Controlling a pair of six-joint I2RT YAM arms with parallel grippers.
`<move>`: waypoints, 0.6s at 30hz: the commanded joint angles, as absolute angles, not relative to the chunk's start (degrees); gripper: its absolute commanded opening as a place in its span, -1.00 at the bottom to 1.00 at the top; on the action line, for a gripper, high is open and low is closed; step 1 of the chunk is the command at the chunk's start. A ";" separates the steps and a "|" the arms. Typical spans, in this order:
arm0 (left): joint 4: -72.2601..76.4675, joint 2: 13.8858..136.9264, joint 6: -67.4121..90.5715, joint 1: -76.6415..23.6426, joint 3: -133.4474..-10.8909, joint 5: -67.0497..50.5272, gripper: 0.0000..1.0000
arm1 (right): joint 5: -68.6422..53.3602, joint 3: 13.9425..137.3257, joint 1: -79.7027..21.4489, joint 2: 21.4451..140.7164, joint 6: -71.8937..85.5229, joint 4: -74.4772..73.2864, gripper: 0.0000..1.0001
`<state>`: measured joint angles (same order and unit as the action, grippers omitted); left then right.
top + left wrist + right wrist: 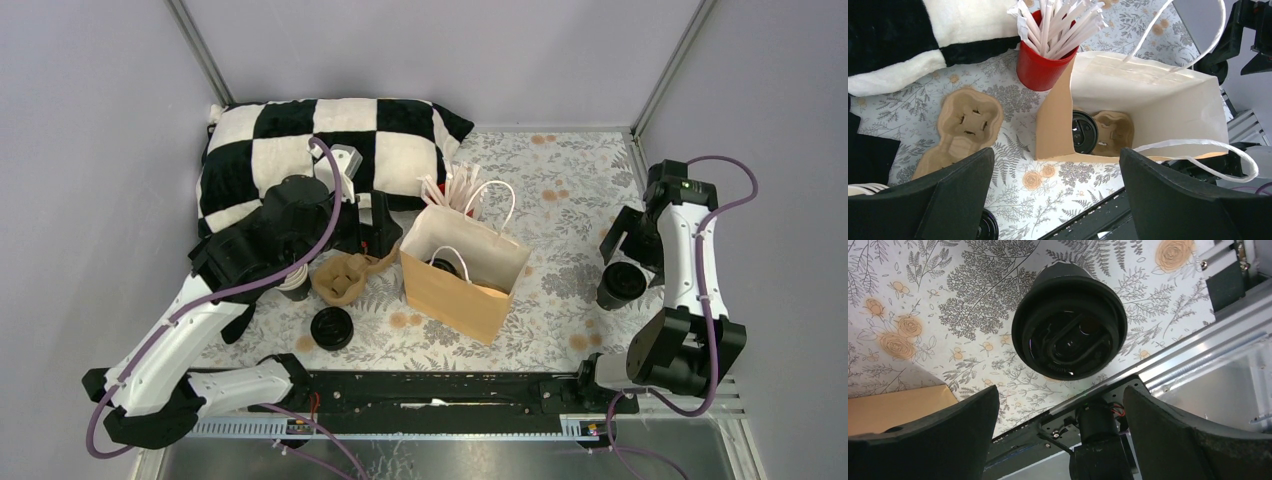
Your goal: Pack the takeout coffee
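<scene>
One takeout coffee cup [1084, 131] with a black lid sits in a cardboard carrier [1115, 131] at the bottom of the open brown paper bag [1148, 95]. My left gripper [1055, 185] hovers open and empty above the table, just left of the bag [465, 275]. A second lidded takeout coffee cup [1069, 332] stands on the table at the right [622, 283]. My right gripper [1060, 420] hangs open just above and beside it, touching nothing.
An empty cardboard carrier [965, 125] lies left of the bag. A red cup of wrapped straws [1040, 67] stands behind it. A stack of black lids [332, 327] and a stack of lidless cups [293, 283] sit front left. A checkered pillow [320, 150] fills the back left.
</scene>
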<state>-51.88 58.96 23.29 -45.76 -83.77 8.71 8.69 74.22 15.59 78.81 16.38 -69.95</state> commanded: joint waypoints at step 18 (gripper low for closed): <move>-47.94 58.48 19.08 -36.74 -81.12 0.26 0.97 | 4.93 69.84 21.12 81.78 14.24 -62.67 0.72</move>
<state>-51.33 58.24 20.45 -37.34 -80.97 2.09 5.87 70.08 20.23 80.77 14.37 -63.92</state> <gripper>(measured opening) 0.987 0.885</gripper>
